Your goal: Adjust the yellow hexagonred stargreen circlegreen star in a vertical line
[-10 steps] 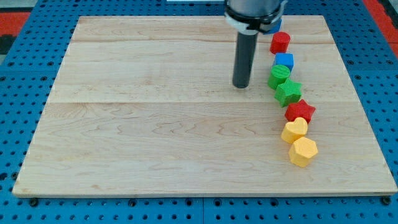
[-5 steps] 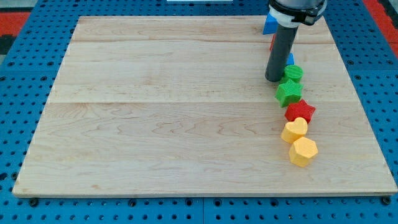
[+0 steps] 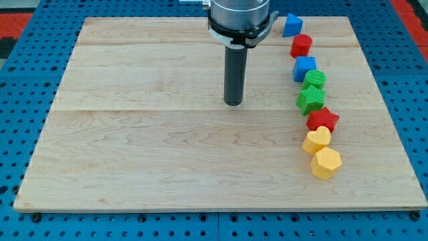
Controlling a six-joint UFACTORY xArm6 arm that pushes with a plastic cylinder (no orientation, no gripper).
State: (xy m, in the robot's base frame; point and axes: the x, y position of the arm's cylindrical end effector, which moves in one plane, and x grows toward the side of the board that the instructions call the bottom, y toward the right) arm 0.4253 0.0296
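The yellow hexagon [image 3: 326, 163] lies lowest at the view's right side of the wooden board [image 3: 134, 134]. A yellow heart [image 3: 317, 140] sits just above it, then the red star [image 3: 323, 120], the green star [image 3: 311, 99] and the green circle [image 3: 315, 79]. These form a slightly wavy column. My tip [image 3: 233, 102] rests on the board to the left of the green star, about a hundred pixels away, touching no block.
Above the green circle stand a blue cube [image 3: 305, 67], a red circle [image 3: 301, 45] and a blue triangular block [image 3: 291, 25] near the board's top edge. A blue pegboard [image 3: 27, 80] surrounds the board.
My tip went right to the green circle and nudged it right, in line above the green star, then drew back left to the board's middle. The other blocks stayed put.
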